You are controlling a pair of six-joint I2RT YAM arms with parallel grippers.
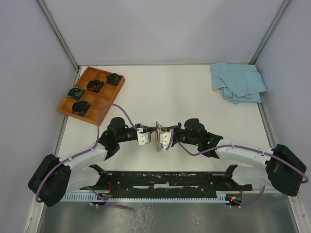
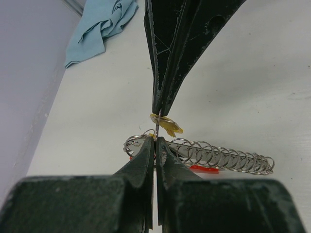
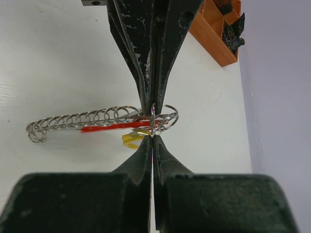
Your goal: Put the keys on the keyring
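Note:
My two grippers meet tip to tip above the table's middle. The keyring (image 2: 157,127) is a thin ring seen edge-on, spanning the gap between them; it also shows in the right wrist view (image 3: 153,121). My left gripper (image 2: 155,141) is shut on its one end, my right gripper (image 3: 152,138) on the other. A yellow-headed key (image 2: 168,126) hangs beside the right gripper's tips, also in the right wrist view (image 3: 131,139). The silver chain (image 2: 223,158) and red strap (image 3: 104,128) hang below. In the top view the left gripper (image 1: 153,132) and right gripper (image 1: 161,133) flank the chain (image 1: 156,140).
A wooden tray (image 1: 99,99) with black coiled items (image 1: 80,107) stands at the back left. A blue cloth (image 1: 238,81) lies at the back right and shows in the left wrist view (image 2: 99,26). White walls enclose the table.

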